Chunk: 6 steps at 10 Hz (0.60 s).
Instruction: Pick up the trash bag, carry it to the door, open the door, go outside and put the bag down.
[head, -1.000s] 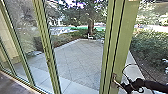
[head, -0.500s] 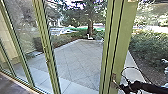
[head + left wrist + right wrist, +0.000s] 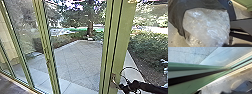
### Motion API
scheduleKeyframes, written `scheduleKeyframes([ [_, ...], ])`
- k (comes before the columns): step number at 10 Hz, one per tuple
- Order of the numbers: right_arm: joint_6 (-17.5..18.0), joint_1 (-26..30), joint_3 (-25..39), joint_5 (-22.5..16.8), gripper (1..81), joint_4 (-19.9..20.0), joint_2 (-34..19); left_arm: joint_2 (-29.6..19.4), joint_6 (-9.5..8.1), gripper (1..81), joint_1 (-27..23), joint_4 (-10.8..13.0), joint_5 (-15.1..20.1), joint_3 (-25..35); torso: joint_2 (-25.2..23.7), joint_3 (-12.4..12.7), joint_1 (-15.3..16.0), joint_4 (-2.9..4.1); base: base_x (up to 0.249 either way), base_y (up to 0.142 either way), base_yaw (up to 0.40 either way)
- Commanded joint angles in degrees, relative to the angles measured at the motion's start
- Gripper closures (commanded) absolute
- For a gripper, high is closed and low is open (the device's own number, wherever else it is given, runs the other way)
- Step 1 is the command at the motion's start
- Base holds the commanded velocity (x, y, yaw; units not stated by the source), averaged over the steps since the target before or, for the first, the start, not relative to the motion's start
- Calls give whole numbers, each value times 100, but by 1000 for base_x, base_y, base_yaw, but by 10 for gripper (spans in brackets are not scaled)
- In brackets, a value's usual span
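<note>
"On the left, where is the trash bag (image 3: 205,25) placed?"
"Against the left gripper (image 3: 230,29), presumably so the other side is freed for the door (image 3: 121,42); how wide that pincer is set cannot be told."
"And rightward?"
"Beside the handle (image 3: 114,79), the right gripper (image 3: 122,86) is placed, perhaps for opening; neither its spread nor firm contact can be told"
</note>
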Motion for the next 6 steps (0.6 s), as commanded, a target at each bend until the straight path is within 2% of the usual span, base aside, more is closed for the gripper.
scheduleKeyframes([
  [1, 80, -502, 289, -393, 10, -416, 909, 17, 31, 811, -207, -30, 368, 38, 0, 0, 7, 0, 0, 0, 0],
  [3, 0, -546, 166, -375, 10, -434, 1087, 26, 31, 811, -198, -30, 359, 38, -5, 4, 7, -4, 0, 0, 0],
  [6, -9, -555, 156, -375, 10, -434, 1078, 9, 31, 811, -198, -38, 359, 38, -13, 9, 7, -11, 0, 0, 0],
])
